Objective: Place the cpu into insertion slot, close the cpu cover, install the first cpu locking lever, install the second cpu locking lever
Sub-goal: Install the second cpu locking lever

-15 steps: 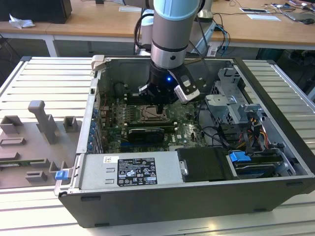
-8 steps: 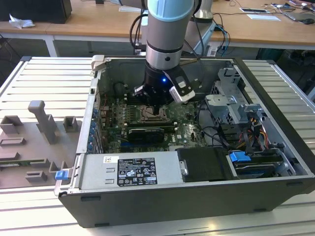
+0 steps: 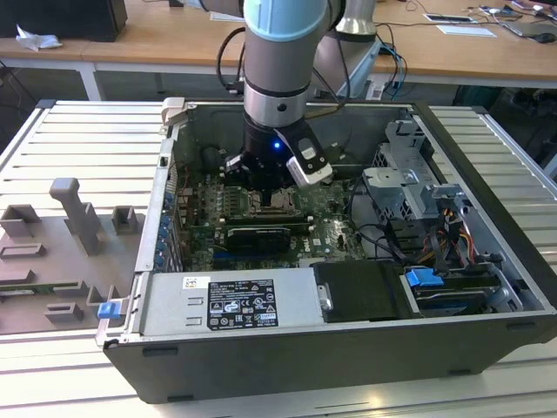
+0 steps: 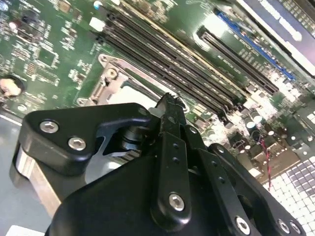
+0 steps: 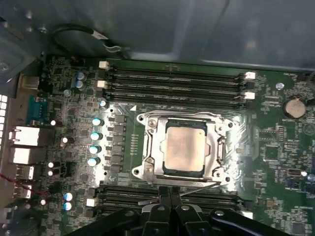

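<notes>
Inside the silvery cpu cover [image 5: 183, 147], the beige-silver square cpu [image 5: 184, 151]; fingers [image 5: 170, 202] together, empty.

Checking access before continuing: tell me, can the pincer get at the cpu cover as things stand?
Probably yes. The pincer hangs close beside the insertion slot, and nothing lies over the cpu cover, which sits down around the cpu.

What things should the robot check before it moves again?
1. The cpu lies flat in the insertion slot: ok.
2. The cpu cover is down around the chip: ok.
3. Both locking levers latched: cannot tell.
4. The tool is over the socket's edge beside the memory slots: ok.
5. Tool holds nothing: ok.
</notes>
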`<state>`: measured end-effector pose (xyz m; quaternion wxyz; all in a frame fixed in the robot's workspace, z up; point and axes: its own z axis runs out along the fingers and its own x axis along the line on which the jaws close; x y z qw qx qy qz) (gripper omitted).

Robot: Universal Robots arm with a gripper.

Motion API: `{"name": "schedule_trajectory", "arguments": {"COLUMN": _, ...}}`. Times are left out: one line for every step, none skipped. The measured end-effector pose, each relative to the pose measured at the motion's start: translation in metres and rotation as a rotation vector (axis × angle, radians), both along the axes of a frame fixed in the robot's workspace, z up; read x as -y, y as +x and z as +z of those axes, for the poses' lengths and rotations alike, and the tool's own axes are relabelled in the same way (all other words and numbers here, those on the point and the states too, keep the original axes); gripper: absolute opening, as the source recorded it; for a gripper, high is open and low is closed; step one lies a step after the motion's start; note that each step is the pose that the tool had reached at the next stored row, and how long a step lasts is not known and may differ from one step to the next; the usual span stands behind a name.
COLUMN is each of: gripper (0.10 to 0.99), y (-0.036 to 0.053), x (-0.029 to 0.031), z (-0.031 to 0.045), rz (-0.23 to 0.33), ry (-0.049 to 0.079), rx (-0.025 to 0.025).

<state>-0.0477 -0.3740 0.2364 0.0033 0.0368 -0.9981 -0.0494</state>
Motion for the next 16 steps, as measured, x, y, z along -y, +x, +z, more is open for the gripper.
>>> {"name": "schedule_trajectory", "arguments": {"gripper": 0.106, "y": -0.0009, "x": 0.0000, "z": -0.0019, "rz": 0.000, "ry": 0.000, "rx": 0.0000}}
{"name": "schedule_trajectory", "arguments": {"gripper": 0.106, "y": -0.0047, "x": 0.0001, "z": -0.0138, "rz": 0.000, "ry": 0.000, "rx": -0.0001}}
{"name": "schedule_trajectory", "arguments": {"gripper": 0.106, "y": -0.0067, "x": 0.0018, "z": -0.0152, "rz": 0.000, "ry": 0.010, "rx": -0.0002}}
{"name": "schedule_trajectory", "arguments": {"gripper": 0.106, "y": -0.0093, "x": 0.0044, "z": -0.0160, "rz": 0.000, "ry": 0.037, "rx": 0.0000}}
{"name": "schedule_trajectory", "arguments": {"gripper": 0.106, "y": -0.0115, "x": 0.0067, "z": -0.0166, "rz": 0.000, "ry": 0.053, "rx": 0.0000}}
{"name": "schedule_trajectory", "arguments": {"gripper": 0.106, "y": -0.0131, "x": 0.0084, "z": -0.0171, "rz": 0.000, "ry": 0.062, "rx": -0.0001}}
{"name": "schedule_trajectory", "arguments": {"gripper": 0.106, "y": -0.0141, "x": 0.0094, "z": -0.0176, "rz": 0.000, "ry": 0.067, "rx": -0.0001}}
{"name": "schedule_trajectory", "arguments": {"gripper": 0.106, "y": -0.0145, "x": 0.0101, "z": -0.0180, "rz": 0.000, "ry": 0.069, "rx": 0.0000}}
{"name": "schedule_trajectory", "arguments": {"gripper": 0.106, "y": -0.0158, "x": 0.0115, "z": -0.0185, "rz": 0.001, "ry": 0.075, "rx": -0.0001}}
{"name": "schedule_trajectory", "arguments": {"gripper": 0.106, "y": -0.0166, "x": 0.0124, "z": -0.0190, "rz": 0.002, "ry": 0.080, "rx": -0.0002}}
{"name": "schedule_trajectory", "arguments": {"gripper": 0.106, "y": -0.0181, "x": 0.0138, "z": -0.0196, "rz": 0.004, "ry": 0.087, "rx": -0.0002}}
{"name": "schedule_trajectory", "arguments": {"gripper": 0.106, "y": -0.0193, "x": 0.0147, "z": -0.0204, "rz": 0.004, "ry": 0.091, "rx": -0.0002}}
{"name": "schedule_trajectory", "arguments": {"gripper": 0.106, "y": -0.0213, "x": 0.0153, "z": -0.0215, "rz": 0.005, "ry": 0.098, "rx": -0.0002}}
{"name": "schedule_trajectory", "arguments": {"gripper": 0.106, "y": -0.0220, "x": 0.0156, "z": -0.0227, "rz": 0.006, "ry": 0.102, "rx": -0.0003}}
{"name": "schedule_trajectory", "arguments": {"gripper": 0.106, "y": -0.0220, "x": 0.0157, "z": -0.0241, "rz": 0.007, "ry": 0.104, "rx": -0.0001}}
{"name": "schedule_trajectory", "arguments": {"gripper": 0.106, "y": -0.0222, "x": 0.0160, "z": -0.0268, "rz": 0.007, "ry": 0.107, "rx": -0.0003}}
